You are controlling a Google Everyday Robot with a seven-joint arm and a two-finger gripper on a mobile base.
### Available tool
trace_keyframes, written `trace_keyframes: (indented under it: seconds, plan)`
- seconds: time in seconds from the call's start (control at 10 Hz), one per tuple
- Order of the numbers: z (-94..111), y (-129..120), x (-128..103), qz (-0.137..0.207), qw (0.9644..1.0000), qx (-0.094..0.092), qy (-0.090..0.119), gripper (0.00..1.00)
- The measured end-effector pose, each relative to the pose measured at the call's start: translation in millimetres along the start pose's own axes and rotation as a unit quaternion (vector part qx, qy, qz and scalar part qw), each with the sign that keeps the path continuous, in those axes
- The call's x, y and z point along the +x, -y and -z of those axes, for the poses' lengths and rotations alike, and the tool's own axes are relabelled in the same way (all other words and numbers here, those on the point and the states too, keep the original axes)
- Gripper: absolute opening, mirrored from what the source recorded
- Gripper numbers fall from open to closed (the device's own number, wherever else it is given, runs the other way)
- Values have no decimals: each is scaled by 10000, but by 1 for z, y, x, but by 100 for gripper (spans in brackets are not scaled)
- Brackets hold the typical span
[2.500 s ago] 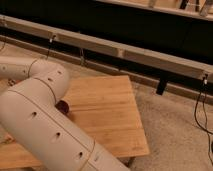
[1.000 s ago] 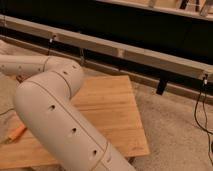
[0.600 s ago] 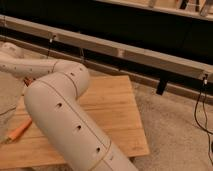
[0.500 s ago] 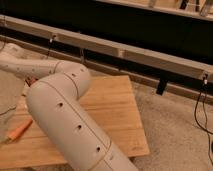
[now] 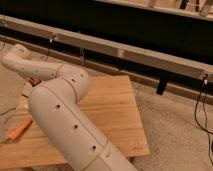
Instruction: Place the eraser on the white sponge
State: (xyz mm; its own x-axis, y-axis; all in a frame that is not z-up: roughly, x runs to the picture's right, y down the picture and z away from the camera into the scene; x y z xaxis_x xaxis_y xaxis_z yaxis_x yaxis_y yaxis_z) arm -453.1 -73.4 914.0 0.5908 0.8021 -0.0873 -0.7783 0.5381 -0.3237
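Far left, an orange stick (image 5: 20, 131) lies on the counter (image 5: 117, 107). Just above it the arm (image 5: 60, 115) folds back over the claw (image 5: 34, 81), which is mostly hidden, so I cannot tell its grip. The eraser is out of sight, and so is the sponge. I'd judge the eraser light and stiff, so pinch its long edges.

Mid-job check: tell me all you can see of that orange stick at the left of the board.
The orange stick is slim, straight and bright orange, paler at its lower-left tip; its material is unclear. It lies flat and diagonal on the wooden board near the left edge, upper end pointing toward the arm. Only the board visibly touches it. The claw cannot be seen; the arm reaches away to the upper left.
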Motion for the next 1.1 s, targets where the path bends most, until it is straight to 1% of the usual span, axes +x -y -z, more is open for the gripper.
trace_keyframes:
  seconds: [0.3, 0.6, 0.8, 1.1]
  plan:
    - [-16, -2, -3, 75, 9999, -107, -53, 0]
    - [-29, -6, -6, 248, 9993, -224, -139, 0]
    - [-33, -9, -9, 336, 9989, -274, -154, 0]
    - [-36, -15, -15, 435, 9984, -343, -115, 0]
